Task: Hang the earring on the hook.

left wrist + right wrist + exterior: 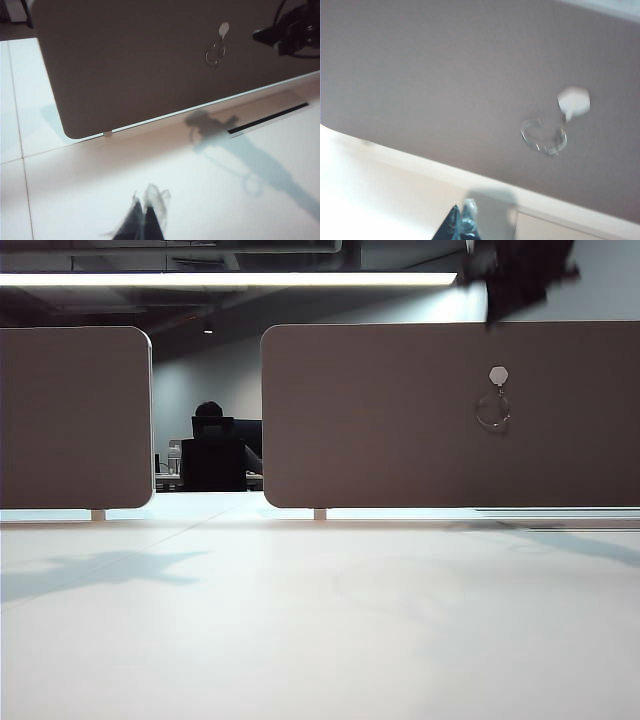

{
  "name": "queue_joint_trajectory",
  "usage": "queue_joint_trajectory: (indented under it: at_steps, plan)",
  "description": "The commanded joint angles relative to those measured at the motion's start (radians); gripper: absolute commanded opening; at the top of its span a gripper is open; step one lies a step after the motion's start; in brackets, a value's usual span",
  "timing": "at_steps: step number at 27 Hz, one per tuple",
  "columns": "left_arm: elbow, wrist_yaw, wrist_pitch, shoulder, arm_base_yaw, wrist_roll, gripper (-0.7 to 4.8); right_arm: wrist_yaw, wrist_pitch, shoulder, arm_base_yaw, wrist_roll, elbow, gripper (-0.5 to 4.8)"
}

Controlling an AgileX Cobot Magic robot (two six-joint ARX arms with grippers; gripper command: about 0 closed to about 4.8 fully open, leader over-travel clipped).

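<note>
The earring [493, 412], a thin silver wire hoop, hangs from the hook [499, 375], a small white hexagonal pad on the right grey panel. Nothing touches it. The left wrist view shows the hook [223, 30] and the earring [215, 54] far from my left gripper [147, 200], which is shut and empty high over the white table. From the right wrist, the blurred earring [544, 136] hangs under the hook [574, 101]. My right gripper [462, 215] is shut, empty and well back from them. The right arm [520, 275] shows dark above the panel.
Two grey partition panels [75, 415] [380, 420] stand along the far edge of the white table [300, 620], with a gap between them. A person sits at a desk behind the gap [212, 450]. A dark slot [267, 119] lies in the table below the right panel.
</note>
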Motion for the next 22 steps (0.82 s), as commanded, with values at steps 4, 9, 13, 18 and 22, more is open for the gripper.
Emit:
queue_joint_trajectory:
  at_steps: [4,9,13,18,22]
  plan:
    - [-0.032,-0.008,-0.127,-0.259,0.000,-0.022,-0.05,-0.014,0.039,-0.308,0.051,0.016,-0.246,-0.07]
    - [-0.074,-0.049,-0.177,-0.529,0.000,-0.021,-0.05,-0.044,0.062,-0.607,0.089,0.024,-0.472,-0.07]
    - [-0.117,-0.039,-0.204,-0.687,0.000,-0.013,-0.05,-0.092,0.085,-0.841,0.116,0.061,-0.678,-0.07]
    - [-0.214,0.006,-0.274,-0.855,0.000,0.002,-0.05,-0.099,0.120,-1.140,0.166,0.101,-0.960,-0.07]
    - [-0.326,-0.087,-0.280,-0.966,-0.001,0.001,-0.05,-0.099,0.148,-1.367,0.186,0.182,-1.205,-0.07]
